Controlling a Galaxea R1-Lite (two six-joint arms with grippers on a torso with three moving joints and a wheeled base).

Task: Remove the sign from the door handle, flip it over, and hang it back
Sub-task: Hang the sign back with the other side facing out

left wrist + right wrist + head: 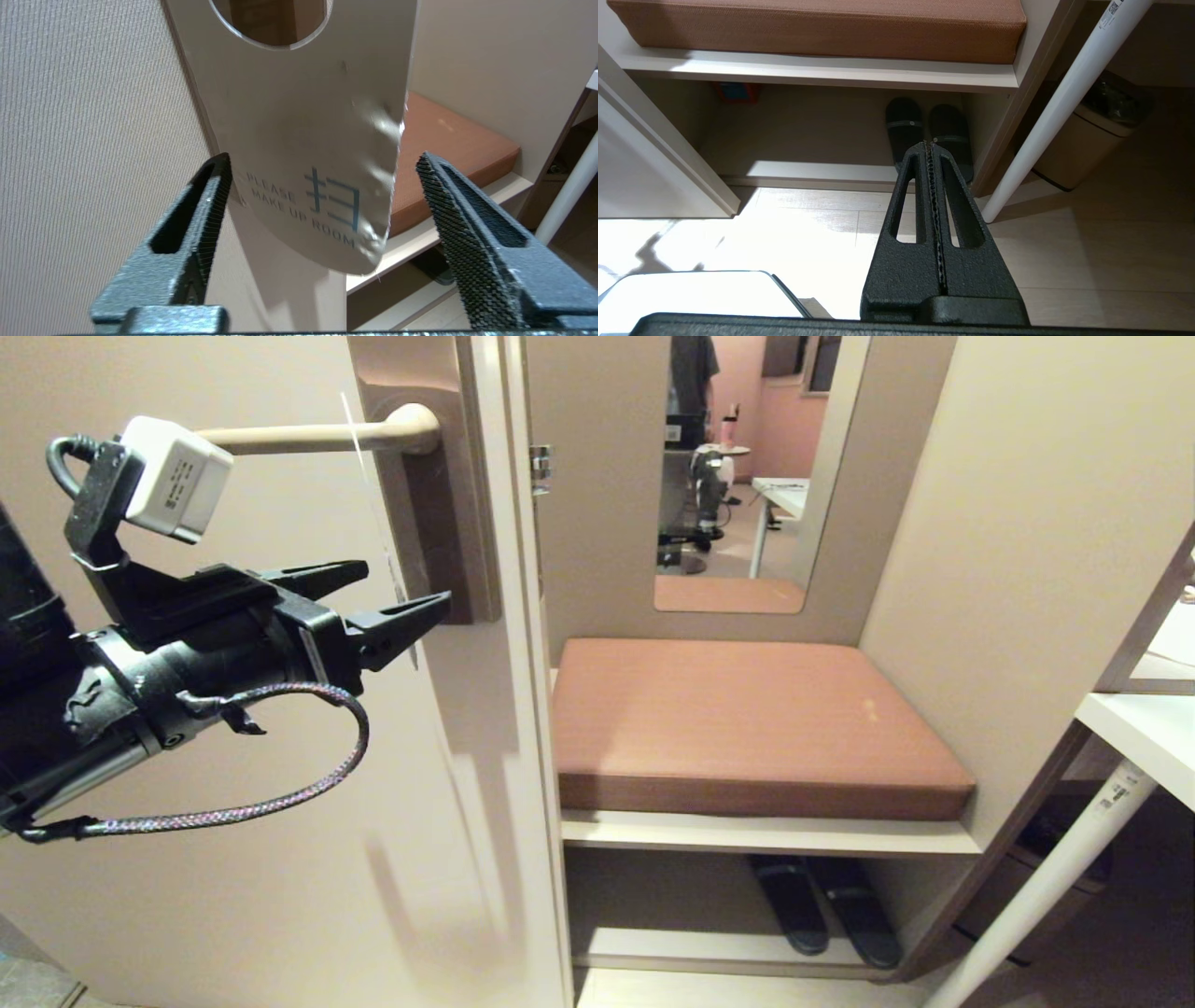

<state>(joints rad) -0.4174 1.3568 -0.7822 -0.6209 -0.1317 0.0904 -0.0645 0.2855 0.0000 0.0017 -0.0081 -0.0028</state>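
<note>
Sign (299,154) hangs on the handle (317,437), upper left of the head view, where it shows edge-on as a thin pale line. In the left wrist view the white "PLEASE MAKE UP ROOM" face points at the camera, lower half between the jaws.

Left gripper (378,597) sits level at the sign's bottom end, jaws spread wide; one finger (210,205) is just beside the sign's edge, the other clear, so nothing is gripped.

Right gripper (931,149) is parked low over the floor, jaws clenched on nothing.

Judgement: can't tell which face started outward, so this is either pre-grasp with everything left, or the rehang just finished.
</note>
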